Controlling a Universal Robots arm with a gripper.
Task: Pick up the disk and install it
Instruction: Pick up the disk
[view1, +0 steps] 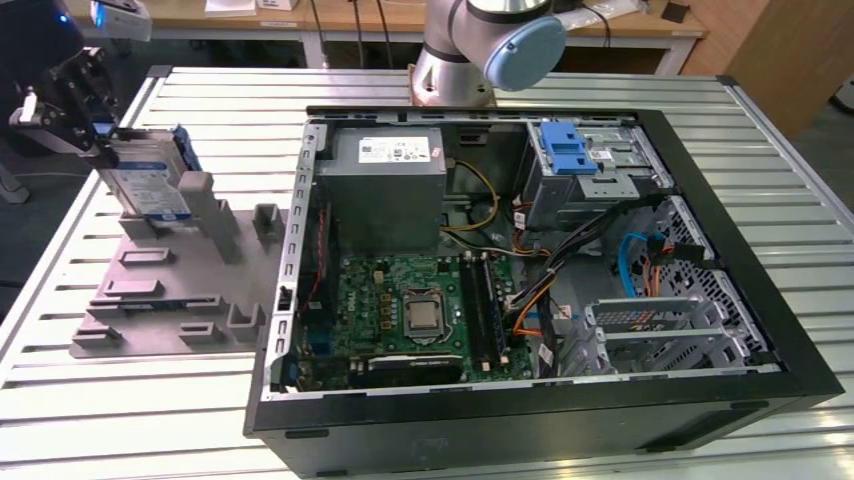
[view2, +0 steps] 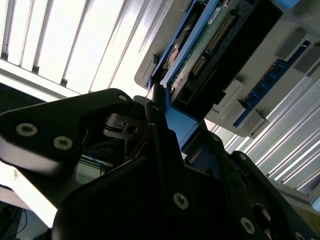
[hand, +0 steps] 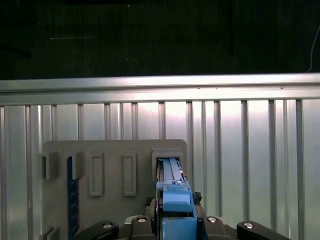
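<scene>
Hand (view1: 96, 140) pointing straight down over fixture (view1: 160, 300) | seemingly clamping disk (view1: 150, 185) | disk upright

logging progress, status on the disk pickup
Gripper shut on disk, at its blue rail. Disk upright in grey fixture, outside computer case. Nothing blocking.

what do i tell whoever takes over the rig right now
Gripper: down at the top end of the disk, astride its blue rail in the first wrist view.
Disk: standing on edge in the grey fixture, on the exterior view's left of the open computer case.
Done: gripper positioned at the disk.
Left: the disk is not yet out of the fixture or in the case.
</scene>
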